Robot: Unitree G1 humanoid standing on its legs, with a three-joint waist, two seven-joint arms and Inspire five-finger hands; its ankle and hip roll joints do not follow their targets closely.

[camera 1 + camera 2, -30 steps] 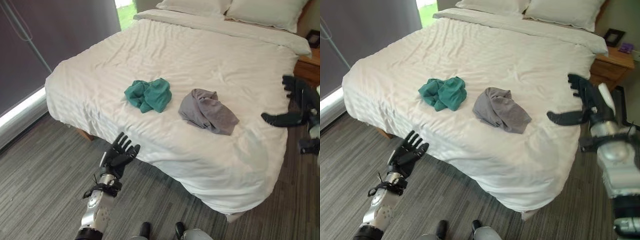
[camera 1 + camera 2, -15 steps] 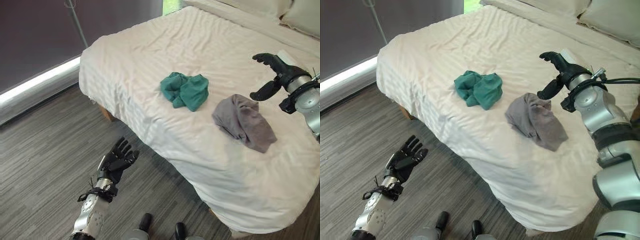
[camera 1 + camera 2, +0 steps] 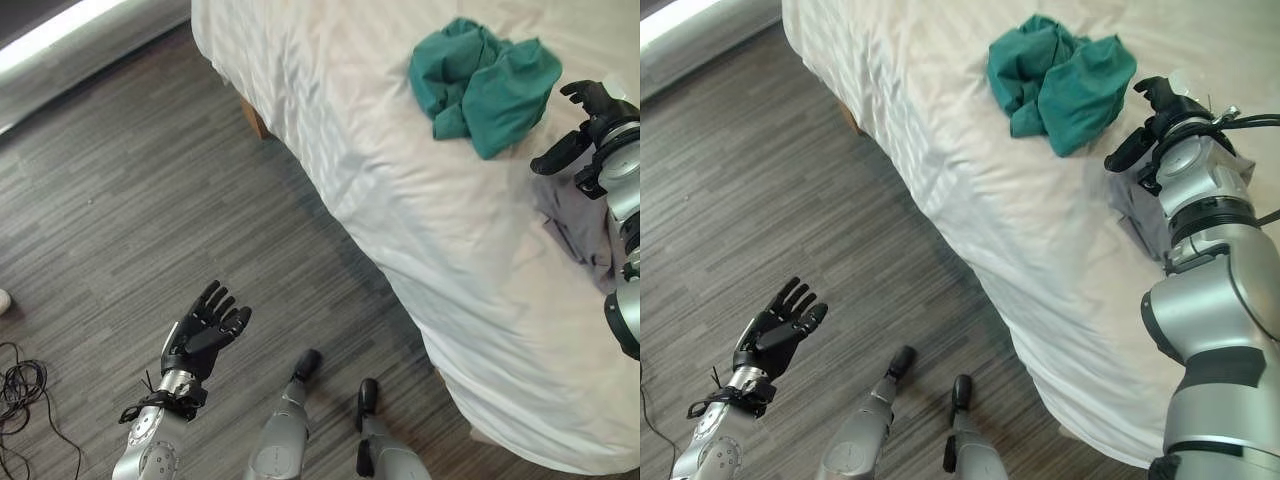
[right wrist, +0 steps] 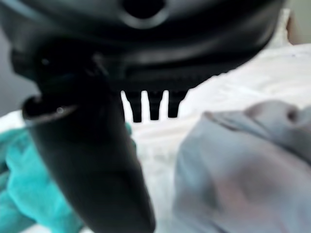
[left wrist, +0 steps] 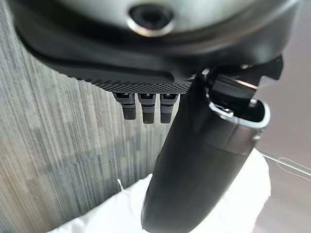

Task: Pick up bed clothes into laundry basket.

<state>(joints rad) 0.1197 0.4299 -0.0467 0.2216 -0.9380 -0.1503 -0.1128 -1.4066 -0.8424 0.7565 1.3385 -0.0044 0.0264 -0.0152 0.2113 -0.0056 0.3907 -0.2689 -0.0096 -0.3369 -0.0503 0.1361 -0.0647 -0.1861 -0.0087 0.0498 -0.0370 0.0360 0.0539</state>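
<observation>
Hovering over the grey plank floor (image 3: 120, 200) at far left, left hand (image 3: 205, 330) is palm-inward w/ fingers straight & spread, holding nothing. White bed (image 3: 400, 210) next; crumpled teal garment (image 3: 485, 80) on it. Right hand (image 3: 585, 125) above the grey garment (image 3: 575, 225), just beside the teal one, fingers loosely apart, gripping nothing

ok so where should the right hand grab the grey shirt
Best at the bunched fold of the grey shirt, from above: it lies crumpled and flat on the bed, so there is no edge to slide under. The right hand hovers open above it, beside the green shirt.
</observation>
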